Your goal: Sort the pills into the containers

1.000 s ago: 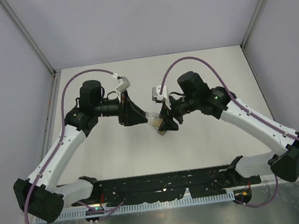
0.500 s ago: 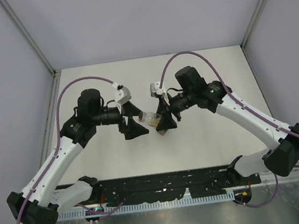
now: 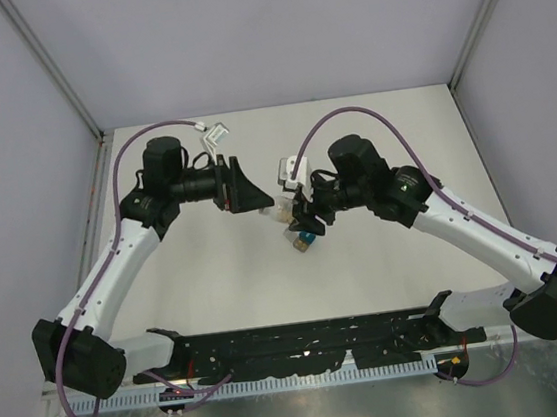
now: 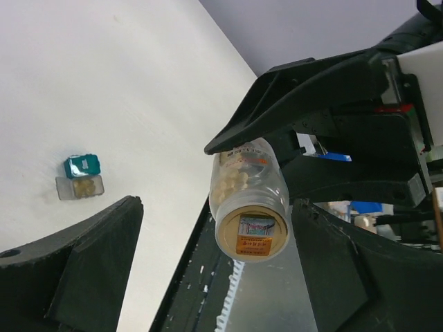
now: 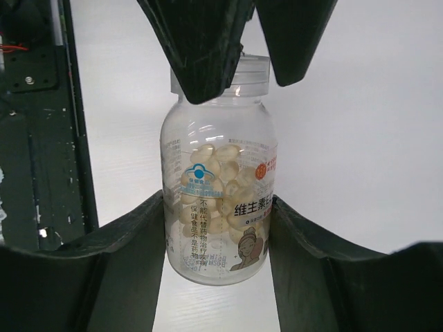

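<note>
Right gripper (image 5: 218, 232) clenched on pill bottle (image 5: 218, 200), left gripper (image 5: 243, 90) released around cap (image 4: 251, 228): a loose cap could spill pills past containers (image 3: 304, 239) at bottle's 5 o'clock, top view.

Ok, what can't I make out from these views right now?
- Top external: bottle nearly hidden between left jaws and right jaws; containers partly covered by the right jaws.
- Left wrist: teal container too small to tell its contents.
- Right wrist: left jaws cover part of the cap, contact unclear; containers out of frame.
</note>
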### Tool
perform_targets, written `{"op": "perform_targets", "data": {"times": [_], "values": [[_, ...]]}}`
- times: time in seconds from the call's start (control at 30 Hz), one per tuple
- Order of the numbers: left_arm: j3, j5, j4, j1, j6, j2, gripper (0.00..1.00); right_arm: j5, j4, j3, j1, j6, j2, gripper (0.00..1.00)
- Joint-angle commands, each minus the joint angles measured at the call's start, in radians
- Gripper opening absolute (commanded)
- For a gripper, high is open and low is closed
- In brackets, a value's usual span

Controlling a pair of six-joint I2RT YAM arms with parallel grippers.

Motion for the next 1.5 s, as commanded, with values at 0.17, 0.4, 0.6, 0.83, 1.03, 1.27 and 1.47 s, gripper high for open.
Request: {"op": "perform_targets", "data": {"times": [0.17,0.4,0.6,0.83,1.03,1.27,1.47], "values": [[0.004,0.085,0.106,0.004,-0.188,0.045,0.73,0.191,0.105,-0.023,0.030,-0.009,-0.040,0.06],[-0.008,0.112,0.141,0.004,-0.197,0.067,0.43,0.187,0.105,-0.023,0.033,-0.007,-0.030,0.06],[-0.026,0.121,0.140,0.001,-0.155,0.070,0.22,0.159,0.099,-0.015,0.033,-0.004,-0.023,0.06],[-0.049,0.183,0.095,-0.017,0.061,0.025,0.00,0.003,0.070,0.008,0.000,0.017,-0.007,0.06],[-0.088,0.184,0.022,-0.051,0.359,-0.079,0.00,-0.293,-0.007,0.054,-0.048,0.022,0.043,0.06],[-0.103,0.126,-0.033,-0.062,0.491,-0.141,0.13,-0.392,-0.075,0.092,-0.054,-0.004,0.092,0.06],[-0.089,0.085,-0.050,-0.062,0.471,-0.138,0.65,-0.339,-0.064,0.074,-0.056,-0.009,0.082,0.06]]}}
